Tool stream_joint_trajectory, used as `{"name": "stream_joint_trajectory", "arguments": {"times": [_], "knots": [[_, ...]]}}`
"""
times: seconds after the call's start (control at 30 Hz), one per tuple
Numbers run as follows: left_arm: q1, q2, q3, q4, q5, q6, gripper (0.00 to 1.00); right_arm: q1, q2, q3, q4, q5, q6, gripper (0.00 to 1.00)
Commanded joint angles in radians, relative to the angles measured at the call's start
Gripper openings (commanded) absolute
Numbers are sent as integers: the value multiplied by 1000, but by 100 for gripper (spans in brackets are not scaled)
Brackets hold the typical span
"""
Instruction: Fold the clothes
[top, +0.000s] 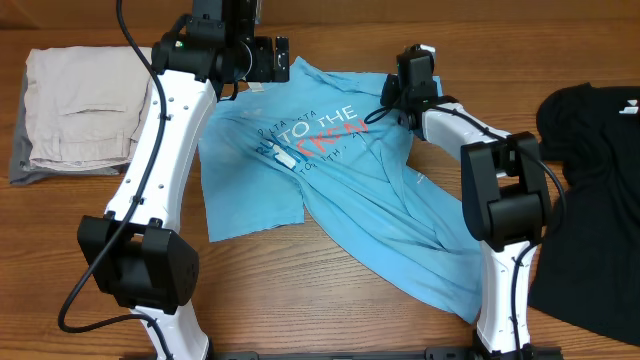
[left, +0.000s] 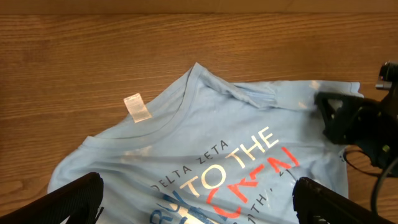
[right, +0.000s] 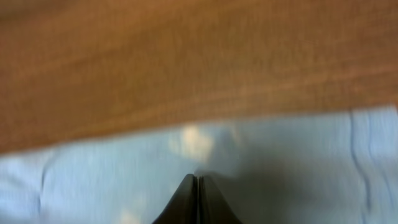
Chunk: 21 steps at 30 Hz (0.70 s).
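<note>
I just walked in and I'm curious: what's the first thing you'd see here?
A crumpled light blue T-shirt with big lettering lies in the middle of the table. The left gripper hangs wide open over its collar, and the right gripper is shut at its top edge.

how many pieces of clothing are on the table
3: light blue printed T-shirt mid-table, folded beige garment far left, black garment at right edge. Grey cloth under the beige may be a fourth.
</note>
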Motion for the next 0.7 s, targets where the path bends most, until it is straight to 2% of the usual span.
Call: {"name": "stream_joint_trajectory", "arguments": {"times": [0.0, 0.13, 0.27, 0.33, 0.4, 0.5, 0.53, 0.57, 0.63, 0.67], "knots": [[4, 6, -1, 2, 10, -9, 100, -17, 59, -10, 59, 29, 4, 11], [4, 6, -1, 2, 10, -9, 100, -35, 133, -9, 162, 28, 1, 19], [4, 6, -1, 2, 10, -9, 100, -48, 130, 8, 195, 28, -58, 20], [4, 6, -1, 2, 10, -9, 100, -54, 82, 50, 156, 28, -87, 21], [4, 6, -1, 2, 10, -9, 100, -60, 30, 84, 108, 28, -86, 28], [4, 6, -1, 2, 10, -9, 100, -63, -67, 144, -23, 6, -86, 31], [4, 6, -1, 2, 10, -9, 100, -63, -102, 163, -84, -18, -86, 36], [4, 6, -1, 2, 10, -9, 100, -63, -131, 178, -139, -45, -86, 47], [4, 6, -1, 2, 10, -9, 100, -62, -185, 200, -255, -112, -86, 83], [4, 6, -1, 2, 10, -9, 100, -62, -217, 205, -323, -158, -86, 94]]}}
